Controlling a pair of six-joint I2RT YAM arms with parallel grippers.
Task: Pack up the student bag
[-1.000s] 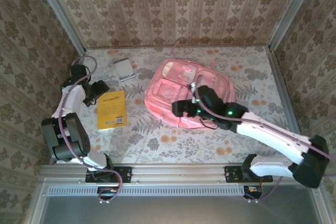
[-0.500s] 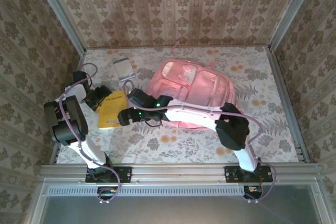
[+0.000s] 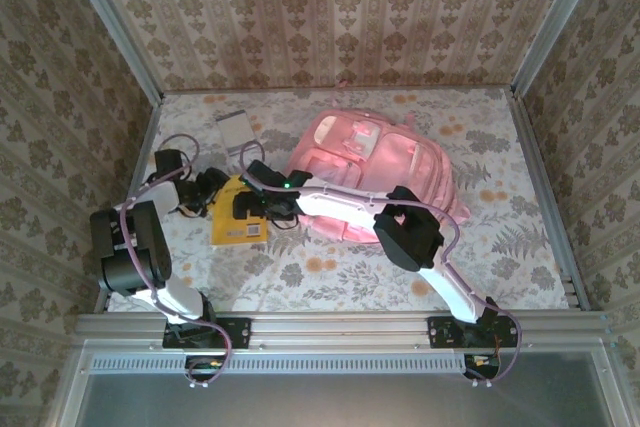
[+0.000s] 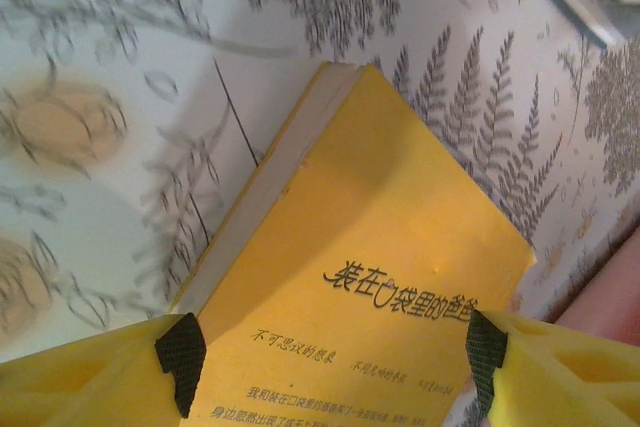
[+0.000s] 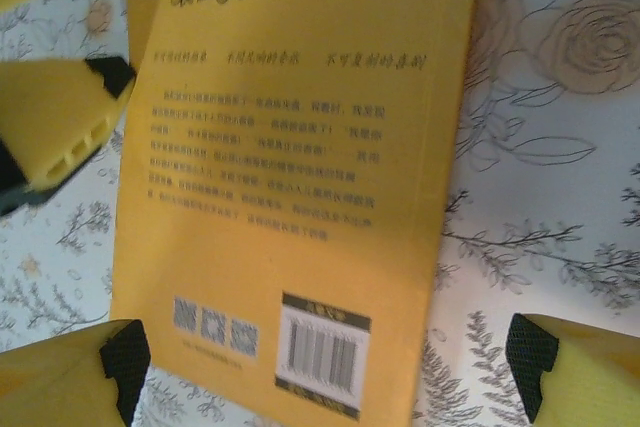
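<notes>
The large pink fabric backpack [image 3: 372, 169] is lying flat toward the far middle of the floral-patterned desk [image 3: 520, 247], its pocketed front facing up; near its left side a fairly thick yellow paperback book [image 3: 238, 219] is lying flat with its printed cover up; a small grey-and-white booklet [image 3: 233, 131] is resting farther back, apart from both; the left tool [image 3: 212, 191] is reaching in at the book's left side, its jaws standing wide in the left wrist view, the black pads [image 4: 181, 359] flanking the yellow cover, though whether they are touching it cannot be told; the right tool [image 3: 248, 209] is stretching across from the bag side and hanging over the book's barcode end, jaws spread wide and holding nothing, one pad [image 5: 530, 352] sitting over bare desk clear of the book's edge.
</notes>
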